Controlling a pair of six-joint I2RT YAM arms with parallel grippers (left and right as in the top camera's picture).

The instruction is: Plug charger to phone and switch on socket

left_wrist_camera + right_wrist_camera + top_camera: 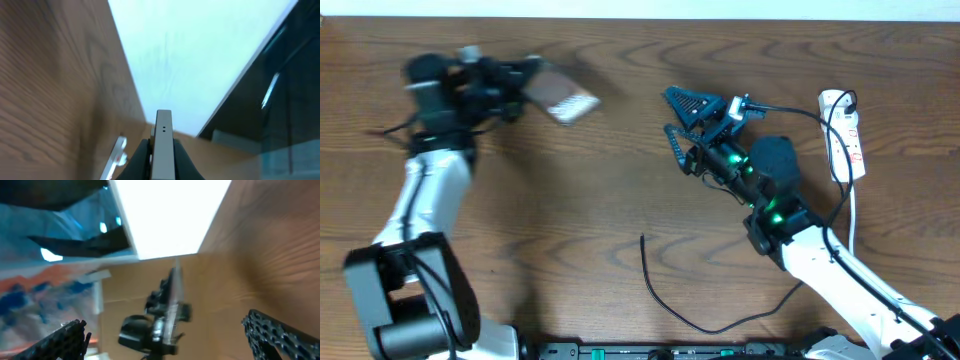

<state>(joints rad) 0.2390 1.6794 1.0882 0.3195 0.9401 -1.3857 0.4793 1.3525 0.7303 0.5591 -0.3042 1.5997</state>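
Note:
My left gripper (pixel 525 80) is shut on the phone (pixel 560 98) and holds it above the table at the far left. In the left wrist view the phone (pixel 163 145) shows edge-on between the jaws. My right gripper (pixel 680 122) is open and empty at the table's middle, facing left toward the phone. In the right wrist view its jaws (pixel 170 340) stand wide apart, with the blurred phone (pixel 171 305) and left gripper beyond. The charger cable (pixel 665 295) lies loose near the front edge. The white socket strip (pixel 848 130) lies at the far right.
The strip's white cord (pixel 853 215) runs toward the front beside my right arm. A black cable (pixel 790 110) crosses from my right wrist toward the strip. The strip also shows small and blurred in the left wrist view (pixel 116 157).

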